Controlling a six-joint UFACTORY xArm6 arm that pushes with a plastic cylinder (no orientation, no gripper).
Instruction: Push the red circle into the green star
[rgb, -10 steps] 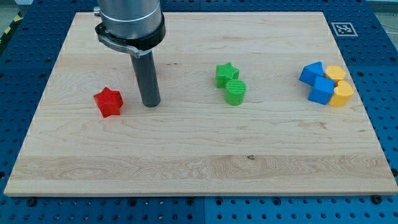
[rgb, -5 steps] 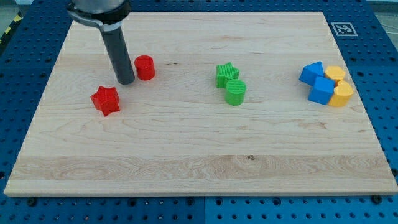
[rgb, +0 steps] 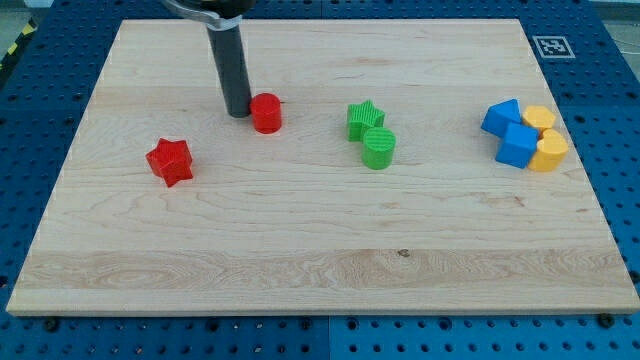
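The red circle (rgb: 266, 113) lies on the wooden board (rgb: 320, 260), left of centre near the view's top. My tip (rgb: 238, 113) stands right against its left side. The green star (rgb: 364, 119) lies to the right of the red circle, with a gap of bare board between them. A green circle (rgb: 379, 148) touches the star's lower right side.
A red star (rgb: 170, 161) lies at the view's left, below and left of my tip. At the view's right sits a tight cluster of two blue blocks (rgb: 509, 132) and two yellow blocks (rgb: 544, 138).
My tip came round to the red circle's left side, then moved right, pushing the red circle to the right toward the green star. The red star has shifted slightly left; the other blocks have not moved.
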